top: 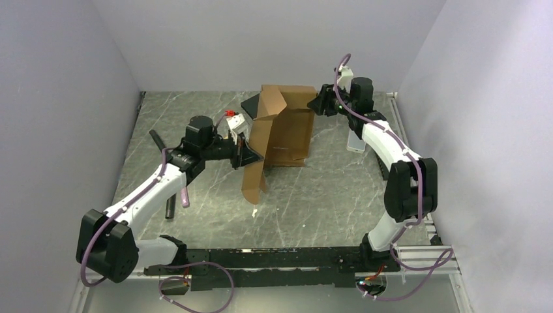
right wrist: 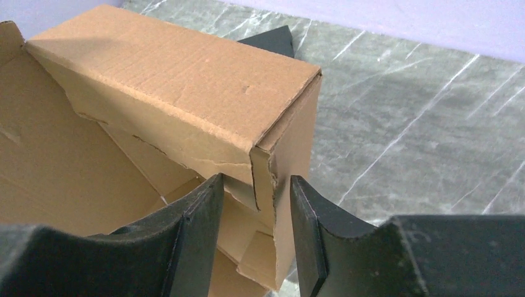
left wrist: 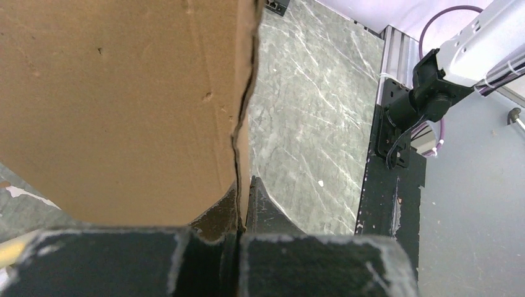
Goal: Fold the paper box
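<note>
Paper box (top: 283,127) stands half-folded at the far side of the table (top: 326,195). Left gripper (left wrist: 241,207) pinches a flap edge tight — its wrist view shows that. Right gripper (right wrist: 254,185) is spread, straddling the box's corner — clear up close.

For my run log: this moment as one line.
left fingers: shut on brown cardboard paper box flap | right fingers: open, straddling box corner | fold: unfinished

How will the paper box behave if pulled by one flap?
Probably light and floppy: the paper box is thin corrugated sheet, pinched at one flap edge by the left jaws. Likely to hinge at its creases rather than move whole. Its corner looks frayed, so hard tugs may tear it.
</note>
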Robot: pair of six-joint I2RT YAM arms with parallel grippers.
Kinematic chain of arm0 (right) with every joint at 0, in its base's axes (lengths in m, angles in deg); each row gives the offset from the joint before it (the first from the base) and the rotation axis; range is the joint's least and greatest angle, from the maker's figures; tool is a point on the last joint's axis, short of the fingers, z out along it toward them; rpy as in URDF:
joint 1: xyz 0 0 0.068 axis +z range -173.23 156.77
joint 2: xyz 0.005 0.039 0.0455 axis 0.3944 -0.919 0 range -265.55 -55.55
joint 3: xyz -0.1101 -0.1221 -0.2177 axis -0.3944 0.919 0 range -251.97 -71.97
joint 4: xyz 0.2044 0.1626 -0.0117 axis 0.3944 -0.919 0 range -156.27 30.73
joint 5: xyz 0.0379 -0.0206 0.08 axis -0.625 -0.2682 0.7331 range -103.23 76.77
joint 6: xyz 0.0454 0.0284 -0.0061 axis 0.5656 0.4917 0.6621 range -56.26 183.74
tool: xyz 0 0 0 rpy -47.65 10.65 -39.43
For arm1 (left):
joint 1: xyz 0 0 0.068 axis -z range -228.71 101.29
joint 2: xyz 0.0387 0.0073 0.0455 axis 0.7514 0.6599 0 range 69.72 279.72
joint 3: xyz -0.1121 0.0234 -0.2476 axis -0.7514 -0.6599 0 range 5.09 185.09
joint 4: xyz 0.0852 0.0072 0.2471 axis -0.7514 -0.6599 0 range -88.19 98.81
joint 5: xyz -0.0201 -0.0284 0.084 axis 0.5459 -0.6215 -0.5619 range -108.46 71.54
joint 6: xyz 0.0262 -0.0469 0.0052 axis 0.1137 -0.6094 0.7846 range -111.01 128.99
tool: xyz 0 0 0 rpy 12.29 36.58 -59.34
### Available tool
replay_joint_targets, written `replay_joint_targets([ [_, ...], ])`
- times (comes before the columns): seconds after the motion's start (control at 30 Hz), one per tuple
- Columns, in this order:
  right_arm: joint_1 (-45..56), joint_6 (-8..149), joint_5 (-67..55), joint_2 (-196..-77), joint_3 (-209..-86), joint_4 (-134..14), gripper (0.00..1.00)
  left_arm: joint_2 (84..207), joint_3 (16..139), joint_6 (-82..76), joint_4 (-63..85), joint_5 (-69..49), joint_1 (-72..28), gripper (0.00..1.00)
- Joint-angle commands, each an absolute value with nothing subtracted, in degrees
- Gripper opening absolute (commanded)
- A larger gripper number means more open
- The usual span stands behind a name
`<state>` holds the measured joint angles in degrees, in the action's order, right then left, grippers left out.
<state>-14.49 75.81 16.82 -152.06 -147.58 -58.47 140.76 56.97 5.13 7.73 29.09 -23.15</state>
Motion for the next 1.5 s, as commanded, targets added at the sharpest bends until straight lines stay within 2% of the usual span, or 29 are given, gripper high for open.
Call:
replay_joint_targets([
  [0.0, -14.4, 73.1, 15.7, -152.9, -147.1, -50.3, 0.46, 141.7, 58.8, 3.3, 8.4, 33.4, -24.9, 0.00],
  [0.1, -14.4, 73.1, 16.6, -153.9, -147.0, -48.4, 0.40, 142.3, 58.9, 3.0, 8.3, 34.9, -25.6, 0.00],
  [0.17, -14.2, 72.9, 17.0, -154.6, -147.2, -47.5, 0.29, 142.8, 59.2, 3.0, 8.0, 35.4, -25.9, 0.00],
  [0.27, -13.7, 72.4, 17.1, -155.5, -147.5, -47.2, 0.08, 143.7, 59.8, 3.1, 7.5, 36.1, -26.1, 0.00],
  [0.37, -13.1, 71.8, 16.8, -155.5, -146.9, -46.3, 0.06, 144.2, 60.1, 2.9, 7.4, 36.3, -26.3, 0.00],
  [0.5, -12.7, 71.3, 16.6, -155.8, -146.7, -45.6, 0.18, 144.3, 60.4, 2.7, 7.2, 36.5, -26.5, 0.00],
  [0.67, -12.6, 70.5, 17.2, -155.9, -147.1, -46.7, 0.22, 144.0, 60.2, 2.4, 6.8, 35.9, -26.6, 0.00],
  [0.9, -12.7, 63.4, 19.0, -152.1, -145.8, -51.0, 0.38, 143.0, 60.9, 3.5, 4.1, 32.2, -26.6, 0.00],
  [1.07, -13.0, 56.9, 25.6, -149.2, -145.7, -55.7, 0.59, 143.1, 61.8, 4.3, 2.6, 31.1, -26.8, 0.00],
  [1.23, -14.3, 50.0, 32.5, -149.1, -147.6, -63.5, 0.84, 143.0, 61.7, 4.2, 2.8, 30.6, -27.0, 0.00],
  [1.47, -15.1, 48.1, 40.3, -152.7, -151.6, -70.5, 0.99, 142.6, 61.6, 3.9, 3.1, 31.6, -27.0, 0.00],
])
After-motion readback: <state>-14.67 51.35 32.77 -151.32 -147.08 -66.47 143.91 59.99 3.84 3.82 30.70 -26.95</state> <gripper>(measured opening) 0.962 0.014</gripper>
